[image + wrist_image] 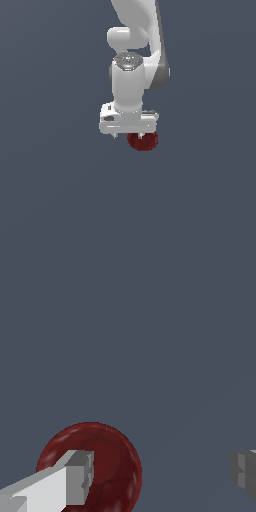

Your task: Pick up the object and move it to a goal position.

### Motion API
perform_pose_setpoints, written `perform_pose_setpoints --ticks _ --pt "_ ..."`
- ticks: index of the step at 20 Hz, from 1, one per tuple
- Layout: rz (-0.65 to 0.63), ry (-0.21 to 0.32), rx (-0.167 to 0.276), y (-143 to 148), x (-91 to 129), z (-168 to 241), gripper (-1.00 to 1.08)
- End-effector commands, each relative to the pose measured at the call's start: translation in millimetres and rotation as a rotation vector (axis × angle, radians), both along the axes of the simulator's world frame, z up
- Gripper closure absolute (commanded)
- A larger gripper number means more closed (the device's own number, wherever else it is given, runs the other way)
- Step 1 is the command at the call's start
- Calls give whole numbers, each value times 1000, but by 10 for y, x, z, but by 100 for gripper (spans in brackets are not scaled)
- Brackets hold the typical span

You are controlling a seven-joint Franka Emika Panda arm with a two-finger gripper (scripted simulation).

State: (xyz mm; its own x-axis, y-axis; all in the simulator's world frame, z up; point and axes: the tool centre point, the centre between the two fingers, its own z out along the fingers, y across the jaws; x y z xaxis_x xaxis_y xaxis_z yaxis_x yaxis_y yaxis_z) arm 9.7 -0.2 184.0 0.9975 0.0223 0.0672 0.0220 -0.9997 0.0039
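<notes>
While the arm hangs straight down over the plain grey counter (pixel 50 200), we find the end effector (pixel 129 135) with its fingers spread well apart: in the wrist view one light finger (pixel 65 481) crosses in front of the object (pixel 107 451), and the other, darker finger (pixel 243 472) shows only at the edge of that picture, well clear of it. Nothing is clamped between them. In the exterior view the object (pixel 144 141) sits directly under the white palm, offset toward the exterior view's right, so it lies close to one finger, not midway between the two. Whether it rests on the counter or already touches that finger we cannot tell from these pictures.

We judge the object to be a small, light, open bowl. Its dark red surface looks glossy and faintly veined, which suggests a smooth, possibly slippery skin; whether it is hard or yielding cannot be told. A bowl has a wall that can be pinched, so we would take hold at its rim, with one finger inside and the other outside. That calls for no centring shift of the end effector before closing. No goal marker is visible in either view.
</notes>
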Motion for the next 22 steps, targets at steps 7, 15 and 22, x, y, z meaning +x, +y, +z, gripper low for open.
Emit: perform_pose_setpoints --ticks 7,15,22 --pt "-20 21 7 -19 -47 -64 -20" --pt "13 31 6 -3 -41 -91 -20" --pt "112 64 5 44 -25 -176 -20"
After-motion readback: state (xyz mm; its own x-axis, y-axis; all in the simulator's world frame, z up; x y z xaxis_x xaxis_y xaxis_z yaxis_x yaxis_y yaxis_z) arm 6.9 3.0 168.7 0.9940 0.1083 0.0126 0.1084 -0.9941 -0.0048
